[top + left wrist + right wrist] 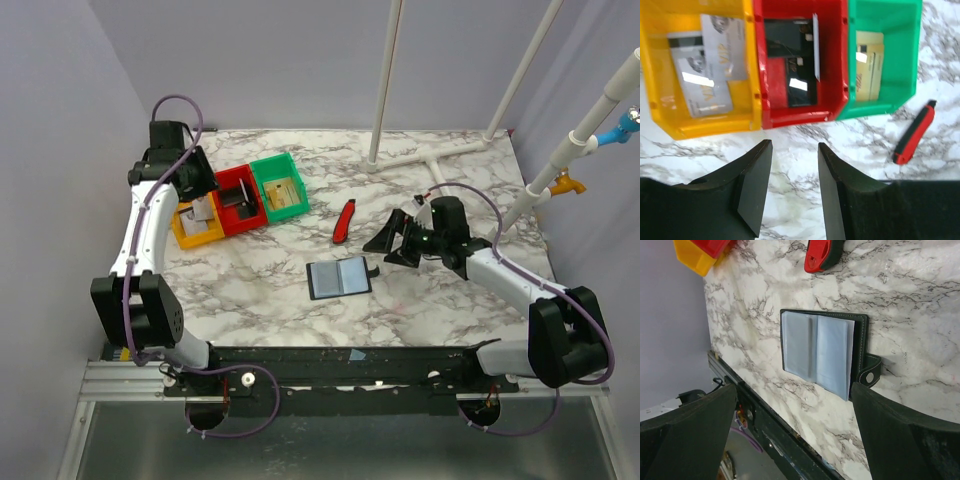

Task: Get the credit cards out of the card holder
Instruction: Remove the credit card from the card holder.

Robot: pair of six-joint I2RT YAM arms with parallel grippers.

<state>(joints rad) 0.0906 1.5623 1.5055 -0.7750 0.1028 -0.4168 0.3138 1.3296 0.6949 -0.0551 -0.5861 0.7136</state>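
Marble table (pixel 450 290): three bins (pixel 800 117), one wallet (pixel 338 278).

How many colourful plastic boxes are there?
3, in a row on the marble table: the yellow plastic bin leftmost, the red plastic bin in the middle, the green plastic bin rightmost. None appears hidden.

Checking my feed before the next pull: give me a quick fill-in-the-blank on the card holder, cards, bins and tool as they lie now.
1. The card holder is not shut: it lies ___.
2. The gold card sits in the ___ bin.
3. The red-and-black tool lies between that bin and the ___ gripper.
Missing words: open; green; right.
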